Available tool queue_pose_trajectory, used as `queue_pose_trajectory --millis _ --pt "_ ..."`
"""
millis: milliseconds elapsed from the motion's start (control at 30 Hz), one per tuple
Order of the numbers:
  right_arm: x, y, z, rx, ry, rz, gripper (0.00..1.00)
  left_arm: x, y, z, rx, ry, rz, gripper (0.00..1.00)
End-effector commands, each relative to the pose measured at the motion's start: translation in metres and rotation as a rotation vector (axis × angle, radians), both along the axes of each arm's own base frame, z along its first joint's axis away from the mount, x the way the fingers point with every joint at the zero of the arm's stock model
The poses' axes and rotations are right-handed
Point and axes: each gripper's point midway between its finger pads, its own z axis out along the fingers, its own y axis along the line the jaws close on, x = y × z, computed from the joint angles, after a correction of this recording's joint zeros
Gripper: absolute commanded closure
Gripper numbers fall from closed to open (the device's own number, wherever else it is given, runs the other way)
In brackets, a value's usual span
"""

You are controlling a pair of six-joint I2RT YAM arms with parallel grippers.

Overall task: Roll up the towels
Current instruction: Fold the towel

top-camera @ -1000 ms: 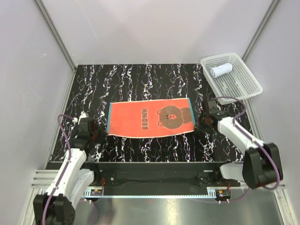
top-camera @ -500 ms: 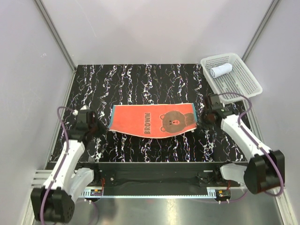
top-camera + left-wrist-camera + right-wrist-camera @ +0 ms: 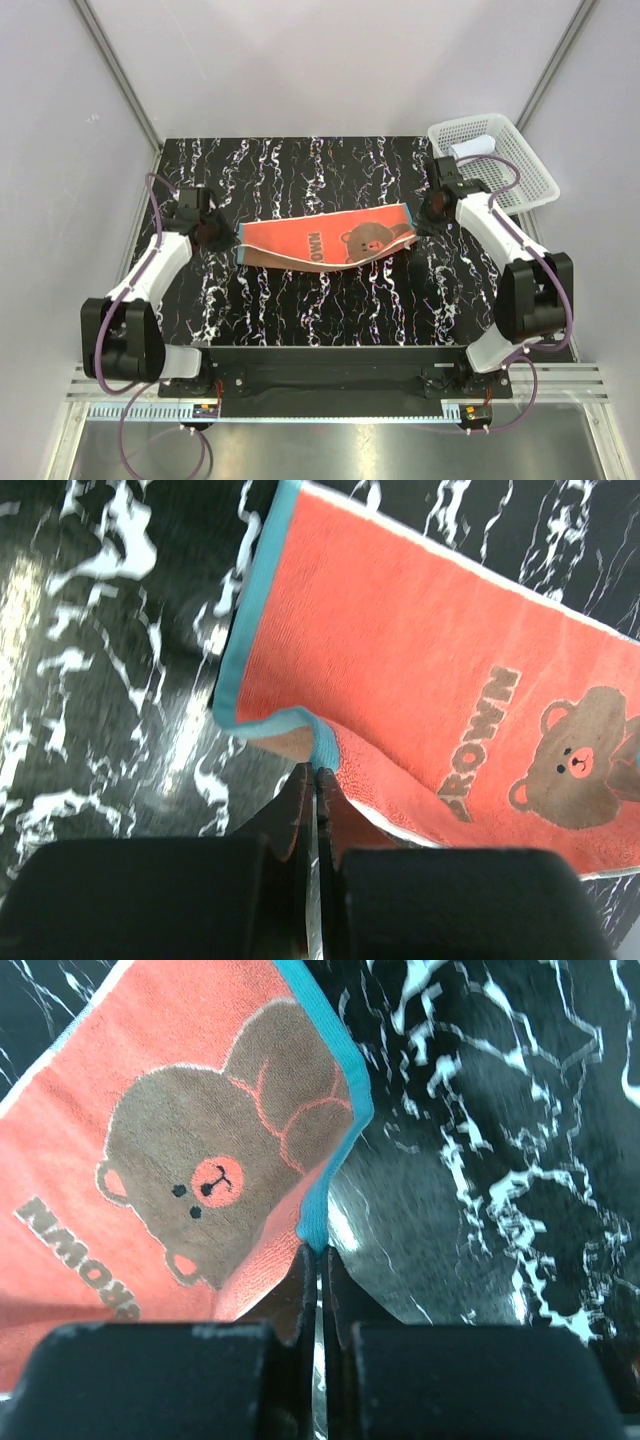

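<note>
White towel [image 3: 472,148] in basket [image 3: 522,172], orange towel [image 3: 300,238] outside

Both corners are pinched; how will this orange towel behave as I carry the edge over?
Probably floppy: the orange towel sags between the left gripper and right gripper. Likely light: corner pinches alone lift its edge. Its nap looks grippy.

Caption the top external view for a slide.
Left gripper and right gripper each pinch a corner of the orange-red towel, partly raised off the table; white towel lies in basket.
</note>
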Motion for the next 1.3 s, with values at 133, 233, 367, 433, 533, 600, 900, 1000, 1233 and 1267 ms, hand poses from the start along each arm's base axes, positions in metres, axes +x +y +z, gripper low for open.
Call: queue_pose_trajectory --millis 133,233,367,433,533,600,900,1000,1233,1267 --pt "0.045 -0.007 0.023 -0.035 -0.063 0.019 1.0 0.044 0.0 0.025 0.018 -0.085 -0.019 1.0" --pt "0.058 -0.008 0.022 -0.041 -0.052 0.024 1.0 0.051 0.001 0.026 0.021 -0.091 -0.014 1.0" --pt "0.072 -0.013 0.027 -0.047 -0.065 0.025 1.0 0.053 0.006 0.026 0.042 -0.095 0.005 1.0" --pt "0.081 -0.014 0.028 -0.045 -0.064 0.03 1.0 0.054 0.008 0.025 0.043 -0.093 0.015 1.0" --pt "0.092 -0.01 0.03 -0.042 -0.059 0.054 1.0 0.054 0.009 0.023 0.035 -0.087 0.018 1.0" --pt "0.098 -0.01 0.036 -0.048 -0.067 0.063 1.0 0.052 0.009 0.026 0.032 -0.092 0.02 1.0" --pt "0.057 -0.011 0.041 -0.007 -0.064 0.052 1.0 0.01 0.015 0.039 0.051 -0.137 0.014 1.0" --pt "0.018 -0.012 0.037 0.027 -0.053 0.042 1.0 -0.011 0.015 0.04 0.043 -0.14 0.004 1.0" --pt "-0.072 -0.021 0.052 0.082 -0.097 -0.025 1.0 -0.059 0.016 0.043 0.042 -0.147 -0.006 1.0" --pt "-0.086 -0.023 0.046 0.088 -0.075 -0.036 1.0 -0.067 0.017 0.044 0.042 -0.153 -0.001 1.0"
